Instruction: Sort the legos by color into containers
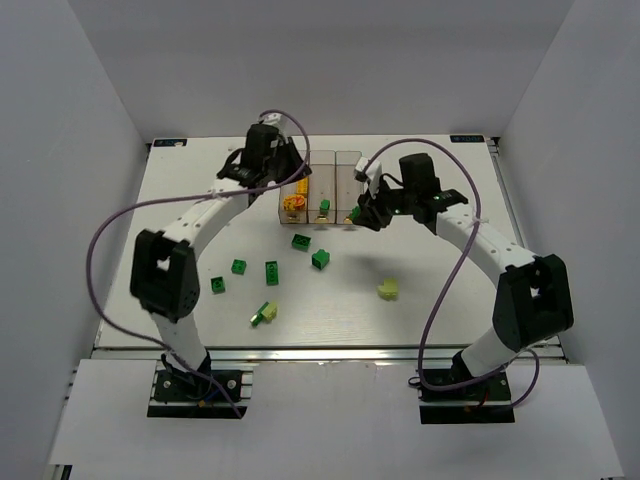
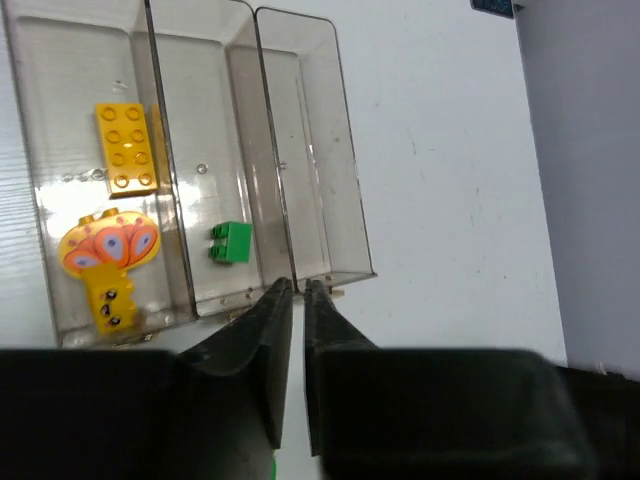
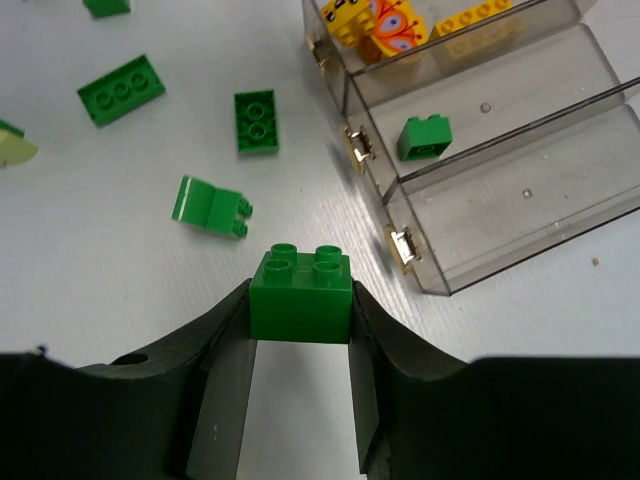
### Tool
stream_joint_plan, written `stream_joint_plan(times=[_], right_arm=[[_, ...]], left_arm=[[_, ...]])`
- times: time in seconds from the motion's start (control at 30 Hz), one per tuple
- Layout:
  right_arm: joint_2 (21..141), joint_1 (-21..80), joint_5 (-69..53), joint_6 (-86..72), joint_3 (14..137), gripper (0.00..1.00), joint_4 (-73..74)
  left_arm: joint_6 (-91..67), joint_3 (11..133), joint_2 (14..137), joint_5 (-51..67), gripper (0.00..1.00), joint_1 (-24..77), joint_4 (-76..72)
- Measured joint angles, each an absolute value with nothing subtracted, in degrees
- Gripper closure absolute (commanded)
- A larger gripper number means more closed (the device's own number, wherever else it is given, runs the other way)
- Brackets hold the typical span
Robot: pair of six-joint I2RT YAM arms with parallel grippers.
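The white counter [image 1: 440,320] carries the three joined clear containers [image 1: 322,163] near the middle of its far side. In front of them, mostly left of centre, loose green legos [image 1: 272,272] lie scattered and apart from one another. Closer to the near edge lies a green-and-pale piece [image 1: 264,313], and a pale yellow-green brick [image 1: 388,290] sits alone to the right.

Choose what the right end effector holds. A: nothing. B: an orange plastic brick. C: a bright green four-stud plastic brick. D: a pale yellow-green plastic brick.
C: the right wrist view shows the right end effector closed on a bright green four-stud plastic brick.
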State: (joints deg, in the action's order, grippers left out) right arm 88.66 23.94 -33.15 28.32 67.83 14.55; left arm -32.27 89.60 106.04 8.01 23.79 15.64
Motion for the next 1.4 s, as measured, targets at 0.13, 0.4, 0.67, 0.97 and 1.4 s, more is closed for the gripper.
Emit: stream_joint_plan(times=[0.13,0.4,0.67,0.97,1.4], right_arm=[[93.5,23.9,-33.1,23.6,73.6,1.00,14.3],[104.6,24.4,-29.4,13.4,86.7,1.00,14.5],[115.2,25.6,-27.9,7.9,97.4,0.97,15.0],[122.2,27.6,-26.4,6.6,98.8,0.80,15.0],[124.2,27.8,-24.0,7.0,100.7,0.42,14.3]], left_arm=[[-33.8,76.4,92.4,5.8,0.73,23.7,11.4],[-39.2,51.6,74.7,-0.5,0.33,23.0,10.7],[-42.2,43.3,64.9,-4.7,0.31,22.7,13.1],[-45.4,37.8,60.4,-5.6,0.31,22.7,13.3],[-47.6,35.1,57.3,-6.4,0.31,22.7,14.2]])
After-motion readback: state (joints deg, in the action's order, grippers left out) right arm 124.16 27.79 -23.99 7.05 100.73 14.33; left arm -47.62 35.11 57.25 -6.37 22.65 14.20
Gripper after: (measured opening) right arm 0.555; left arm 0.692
